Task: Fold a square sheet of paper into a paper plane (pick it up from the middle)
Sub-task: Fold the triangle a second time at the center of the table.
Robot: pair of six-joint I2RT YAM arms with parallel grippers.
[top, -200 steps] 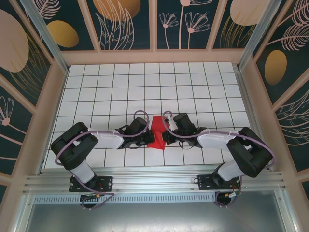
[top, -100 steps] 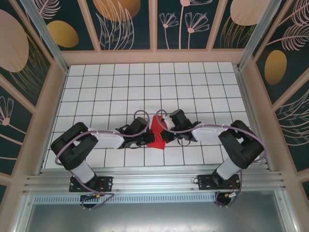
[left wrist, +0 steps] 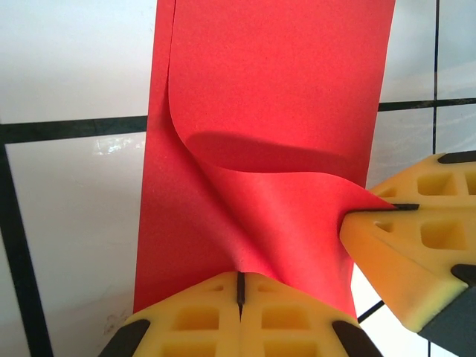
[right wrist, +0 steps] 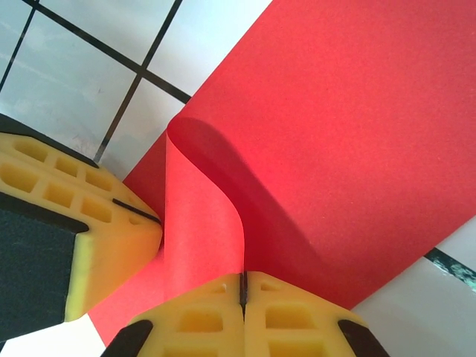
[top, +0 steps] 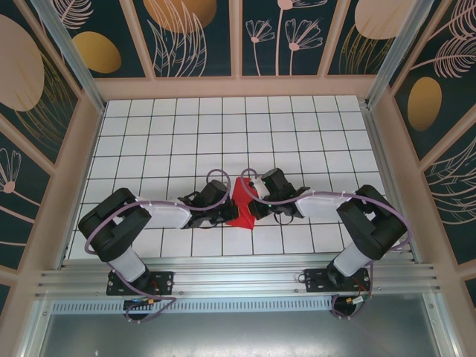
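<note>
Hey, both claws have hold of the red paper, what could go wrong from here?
The left claw and right claw both pinch one lifted flap of the red paper, close together; pulling apart might tear it. The flap bows in a loose curve, so flattening it now may set a crooked crease.

I find nothing to read in any of my views: no lettering, number, brand or sign. The thin bright red sheet of paper (left wrist: 275, 97) is plain on the faces I can see. The white tiled surface (top: 297, 126) carries only black grid lines, and the dark wall panels (top: 297, 37) bear only drawn leaves, flowers and rounded shapes in tan and gold.
</note>
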